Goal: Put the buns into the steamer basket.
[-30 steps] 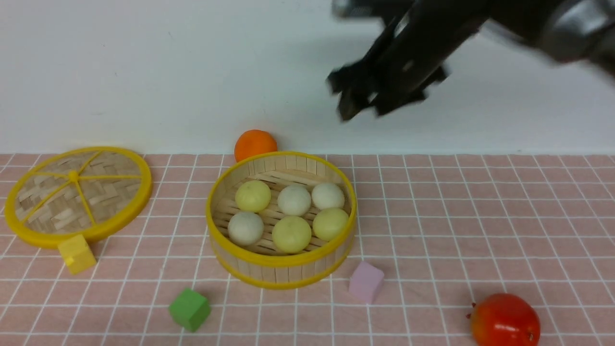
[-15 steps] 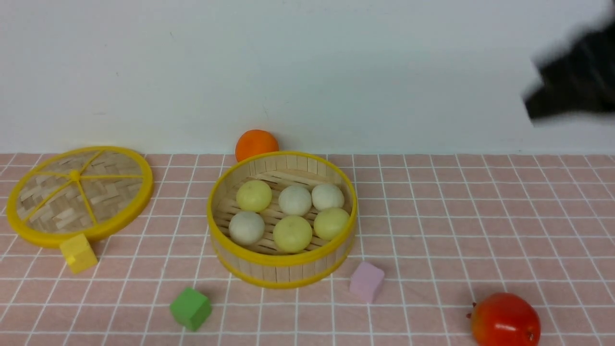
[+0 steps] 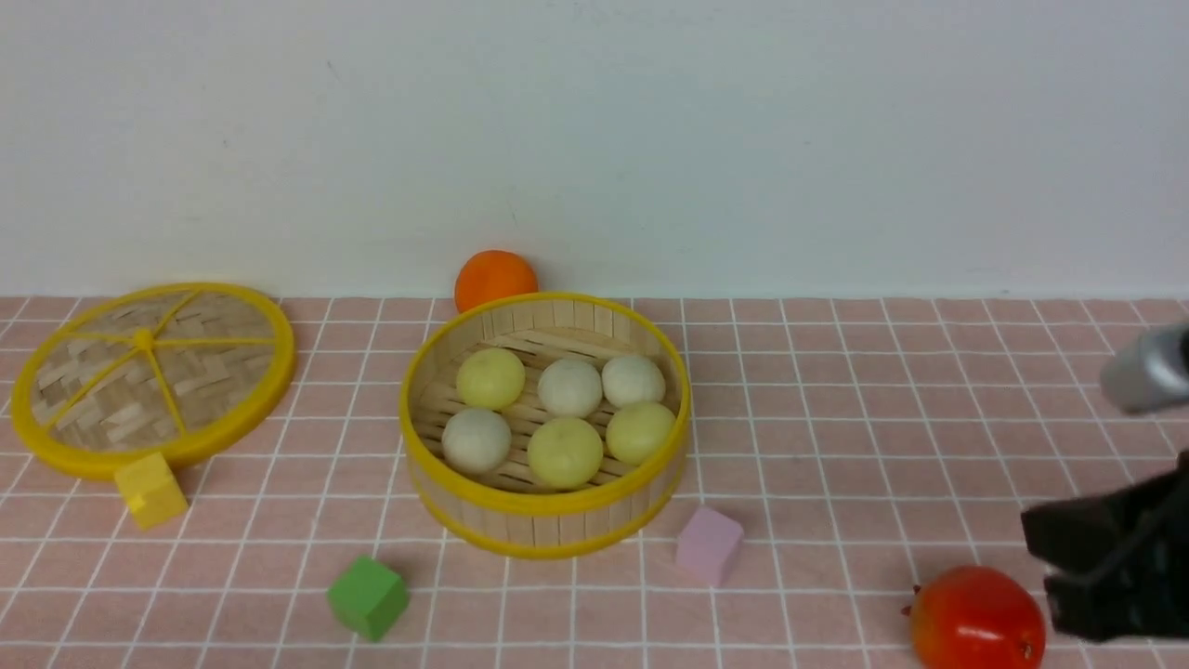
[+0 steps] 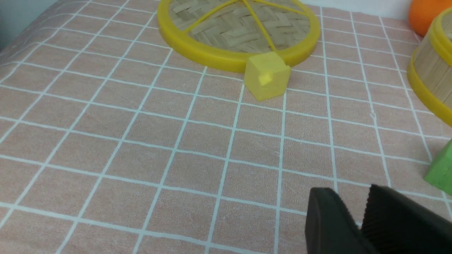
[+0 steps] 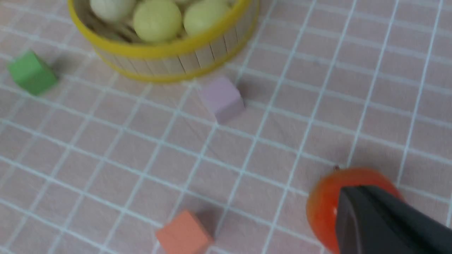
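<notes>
The steamer basket (image 3: 543, 506) stands at the table's centre. Six buns lie inside it: three off-white (image 3: 569, 386) (image 3: 633, 379) (image 3: 476, 440) and three pale yellow (image 3: 489, 377) (image 3: 564, 452) (image 3: 639, 432). The basket (image 5: 169, 53) and some buns (image 5: 157, 19) also show in the right wrist view. My right gripper (image 3: 1045, 557) is well above the table at the far right, next to the red fruit. In its wrist view it (image 5: 348, 192) is shut and empty, in front of the fruit. My left gripper (image 4: 353, 192) is part open and empty over bare cloth, out of the front view.
The flat woven lid (image 3: 149, 376) lies at the left with a yellow cube (image 3: 149, 491) against it. An orange ball (image 3: 494, 277) sits behind the basket. A green cube (image 3: 367, 596), a lilac cube (image 3: 708, 545), a red fruit (image 3: 975, 618) and an orange cube (image 5: 183, 234) lie in front.
My right arm has swung from up and right of the basket out toward the front right, still well above the table, beside the red fruit. The buns and basket have not moved.
</notes>
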